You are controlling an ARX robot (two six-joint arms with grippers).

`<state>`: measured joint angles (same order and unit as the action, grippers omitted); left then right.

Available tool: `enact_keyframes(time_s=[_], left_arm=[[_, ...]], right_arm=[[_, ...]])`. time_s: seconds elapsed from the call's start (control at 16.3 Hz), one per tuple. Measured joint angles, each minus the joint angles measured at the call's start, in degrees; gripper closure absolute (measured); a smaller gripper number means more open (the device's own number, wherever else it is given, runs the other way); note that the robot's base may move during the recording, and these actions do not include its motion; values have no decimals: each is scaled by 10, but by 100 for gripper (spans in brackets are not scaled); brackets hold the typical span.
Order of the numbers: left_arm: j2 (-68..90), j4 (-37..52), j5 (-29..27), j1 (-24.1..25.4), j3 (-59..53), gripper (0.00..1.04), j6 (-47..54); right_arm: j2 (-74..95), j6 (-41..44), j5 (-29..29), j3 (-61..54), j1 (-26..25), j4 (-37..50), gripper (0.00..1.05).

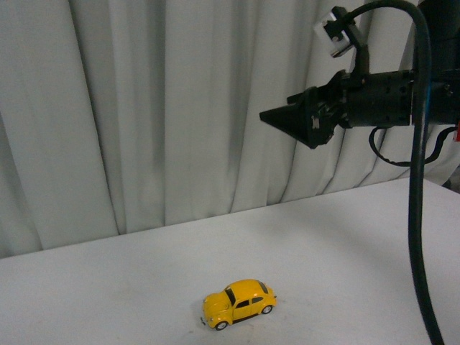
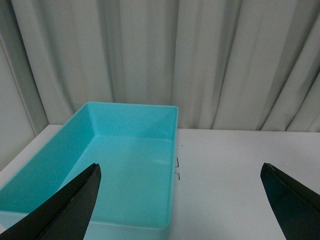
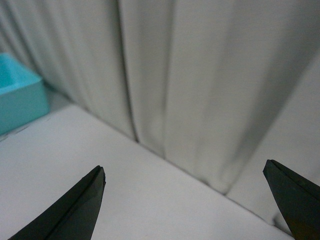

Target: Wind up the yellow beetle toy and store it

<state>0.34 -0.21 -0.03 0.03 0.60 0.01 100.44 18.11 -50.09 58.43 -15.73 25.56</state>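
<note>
Yellow beetle toy [image 1: 239, 302] sits upright on white counter [image 1: 345, 237], on its wheels, nothing touching it. Right pincer [image 1: 277, 117] hangs high in the air, tip pointing to robot's left; the toy is well below it and a bit past its tip on that side, well apart. Right fingers spread wide, holding nothing. Left pincer [image 2: 180, 167] also spread wide, holding nothing, with a turquoise bin [image 2: 135, 120] on the counter just below and ahead of it. Toy not visible from either wrist. Pale curtain [image 1: 144, 108] behind.
</note>
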Motion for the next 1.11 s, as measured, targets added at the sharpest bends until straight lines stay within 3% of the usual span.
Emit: enact_keyframes(time_s=[0.12, 0.18, 0.49, 0.61, 0.92, 1.11], left_arm=[[0, 0, 0, 0, 0, 7, 0], [0, 0, 0, 0, 0, 7, 0], [0, 0, 0, 0, 0, 7, 0], [0, 0, 0, 0, 0, 7, 0], [0, 0, 0, 0, 0, 7, 0], [0, 0, 0, 0, 0, 7, 0]], right_arm=[[34, 166, -77, 71, 9, -196, 7], [57, 248, -79, 106, 12, -289, 7], [175, 606, -26, 214, 28, -638, 7], [216, 752, 15, 250, 38, -725, 7], [316, 808, 81, 310, 72, -748, 7], [349, 810, 92, 353, 83, -754, 7]])
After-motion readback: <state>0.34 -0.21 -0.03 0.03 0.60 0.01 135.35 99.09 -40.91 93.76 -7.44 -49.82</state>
